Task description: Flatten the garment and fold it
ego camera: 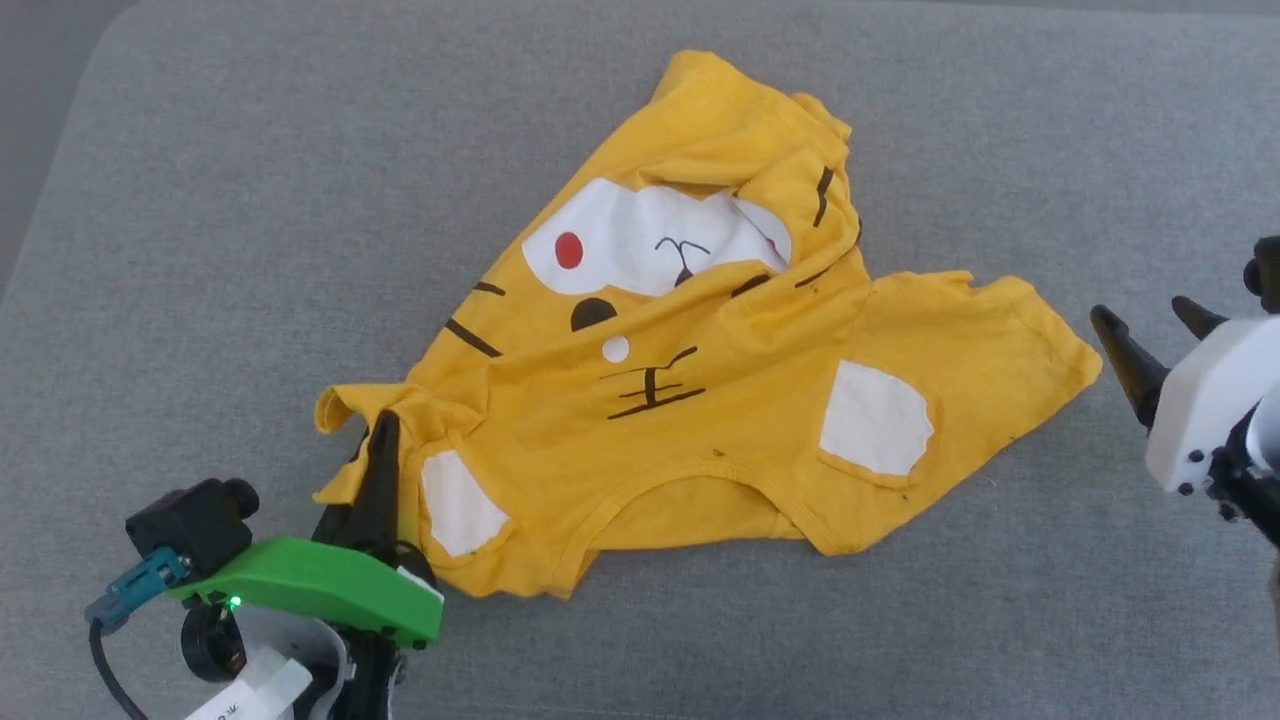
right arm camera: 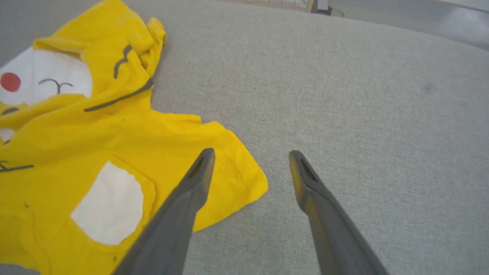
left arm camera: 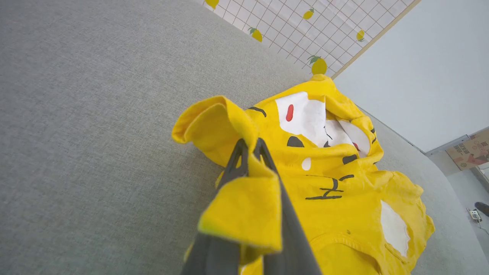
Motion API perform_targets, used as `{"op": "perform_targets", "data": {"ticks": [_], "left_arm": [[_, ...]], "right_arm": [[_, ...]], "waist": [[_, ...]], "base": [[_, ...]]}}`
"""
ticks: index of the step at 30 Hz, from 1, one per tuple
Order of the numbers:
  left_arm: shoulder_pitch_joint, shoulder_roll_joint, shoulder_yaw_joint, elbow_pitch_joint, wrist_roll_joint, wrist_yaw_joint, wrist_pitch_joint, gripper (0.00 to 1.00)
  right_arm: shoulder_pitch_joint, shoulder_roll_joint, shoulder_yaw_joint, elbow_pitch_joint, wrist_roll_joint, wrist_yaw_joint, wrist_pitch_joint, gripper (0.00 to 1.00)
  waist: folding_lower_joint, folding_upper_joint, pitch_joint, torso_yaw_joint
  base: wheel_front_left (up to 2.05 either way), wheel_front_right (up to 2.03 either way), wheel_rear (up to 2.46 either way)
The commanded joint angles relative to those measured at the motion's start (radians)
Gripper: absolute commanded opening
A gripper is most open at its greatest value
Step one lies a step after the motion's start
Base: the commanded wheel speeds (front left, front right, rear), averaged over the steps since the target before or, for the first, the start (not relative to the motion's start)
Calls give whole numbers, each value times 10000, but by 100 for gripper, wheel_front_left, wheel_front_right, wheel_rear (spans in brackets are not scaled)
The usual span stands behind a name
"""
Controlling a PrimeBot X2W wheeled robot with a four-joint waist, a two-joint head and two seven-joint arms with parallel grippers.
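Note:
The garment [ego camera: 700, 360] is a mustard-yellow T-shirt with a cartoon face print, lying crumpled on the grey surface [ego camera: 250, 200], collar toward me. My left gripper [ego camera: 384, 425] is shut on its near-left sleeve. In the left wrist view the gripper [left arm camera: 250, 147] pinches a fold of yellow cloth, and the garment [left arm camera: 336, 179] spreads beyond it. My right gripper [ego camera: 1150, 325] hovers open just right of the far sleeve's edge, holding nothing. In the right wrist view the gripper [right arm camera: 250, 156] has its left finger over the corner of the garment [right arm camera: 114, 152].
The grey padded surface stretches wide around the shirt. In the left wrist view a tiled wall with lemon prints [left arm camera: 305, 26] stands beyond the surface, and a cardboard box [left arm camera: 471, 151] sits on the floor at the right.

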Motion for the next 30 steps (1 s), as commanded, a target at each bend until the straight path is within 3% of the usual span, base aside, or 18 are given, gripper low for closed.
{"op": "perform_targets", "data": {"ticks": [1, 7, 23, 25, 27, 30], "left_arm": [[-202, 11, -58, -47, 16, -81, 8, 0], [-399, -9, -248, -60, -23, -112, 42, 0], [-768, 39, -485, -93, -96, -95, 284, 0], [-791, 29, -468, -107, -183, -69, 313, 0], [-807, 30, -443, -102, -238, -62, 321, 0], [-818, 29, -391, 3, -336, -61, 305, 0]], "right_arm": [[-287, -298, 124, 134, 158, -13, 418, 100], [-671, -1101, 399, 848, 511, -13, 1275, 100], [-672, -1826, 1858, 2428, 1657, -13, 956, 100], [-689, -1876, 2194, 2441, 1919, -13, 1155, 35], [-710, -2039, 2517, 2322, 2113, -13, 1288, 0], [-730, -2167, 2600, 2186, 2369, -13, 1150, 0]], "waist": [[0, 0, 355, -55], [0, 0, 707, 209], [0, 0, 1394, 803], [0, 0, 1444, 799], [0, 0, 1458, 771], [0, 0, 1349, 705]], "base": [[0, 0, 0], [0, 0, 0], [0, 0, 0], [0, 0, 0], [0, 0, 0], [0, 0, 0]]}}
